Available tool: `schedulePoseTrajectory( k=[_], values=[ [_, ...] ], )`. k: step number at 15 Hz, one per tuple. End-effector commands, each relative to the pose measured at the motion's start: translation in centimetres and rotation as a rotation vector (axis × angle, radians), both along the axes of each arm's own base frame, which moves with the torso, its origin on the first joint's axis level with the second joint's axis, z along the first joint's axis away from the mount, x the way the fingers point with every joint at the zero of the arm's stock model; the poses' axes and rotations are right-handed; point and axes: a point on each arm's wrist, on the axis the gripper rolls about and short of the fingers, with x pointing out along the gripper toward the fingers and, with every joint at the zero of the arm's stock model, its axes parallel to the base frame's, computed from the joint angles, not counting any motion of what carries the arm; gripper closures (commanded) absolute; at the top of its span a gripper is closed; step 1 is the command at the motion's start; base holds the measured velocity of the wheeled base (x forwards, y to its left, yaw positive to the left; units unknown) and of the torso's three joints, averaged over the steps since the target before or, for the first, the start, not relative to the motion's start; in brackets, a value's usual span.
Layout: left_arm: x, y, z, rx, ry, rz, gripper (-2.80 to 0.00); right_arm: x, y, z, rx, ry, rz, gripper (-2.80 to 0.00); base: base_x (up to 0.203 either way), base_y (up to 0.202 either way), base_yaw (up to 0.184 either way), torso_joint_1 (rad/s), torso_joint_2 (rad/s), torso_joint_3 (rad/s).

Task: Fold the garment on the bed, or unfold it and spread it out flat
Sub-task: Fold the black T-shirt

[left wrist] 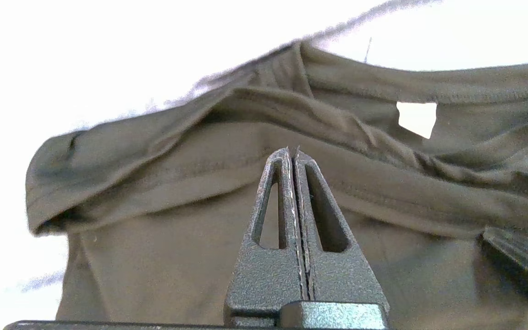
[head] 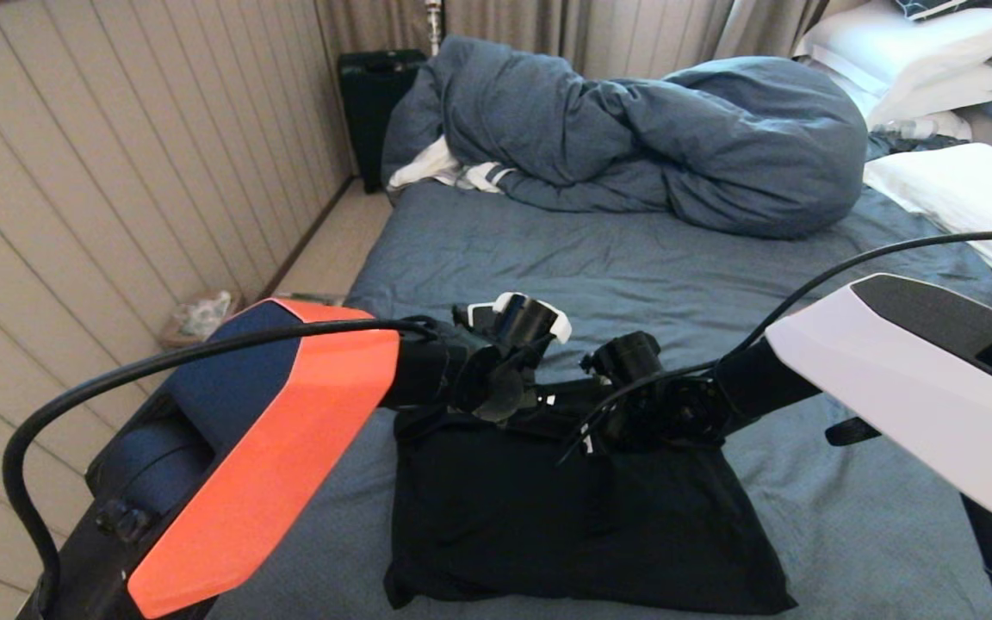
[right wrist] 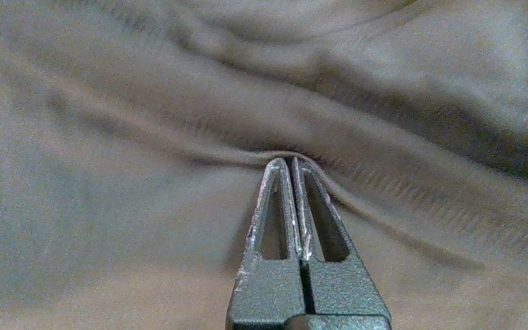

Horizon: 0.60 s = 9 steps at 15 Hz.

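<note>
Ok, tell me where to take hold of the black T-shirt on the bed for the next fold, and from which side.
Grip the T-shirt along its far edge, at the neck end with the white label, one gripper toward each corner. Come down from above: that edge is thick, layered fabric that a pinch can catch. The left gripper and right gripper are both shut there, with no fabric visible between their fingers.

No readable text anywhere; the garment's small white neck label shows blank
</note>
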Motion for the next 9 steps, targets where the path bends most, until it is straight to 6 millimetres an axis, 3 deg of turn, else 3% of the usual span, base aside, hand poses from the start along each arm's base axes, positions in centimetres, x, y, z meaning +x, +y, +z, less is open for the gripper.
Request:
schedulePoseTrajectory(
  k=[1,9],
  values=[
    [-0.5,0.3,1.1,-0.013,-0.007,0.007,0.00,0.9,0.3,-0.3,-0.010,-0.020,-0.017,0.00,0.000,0.000,0.000,0.000,0.00,0.000],
    [-0.4,0.2,0.7,-0.012,-0.007,0.007,0.00,4.9,1.5,0.5,-0.072,-0.186,-0.154,0.00,0.000,0.000,0.000,0.000,0.00,0.000]
  ],
)
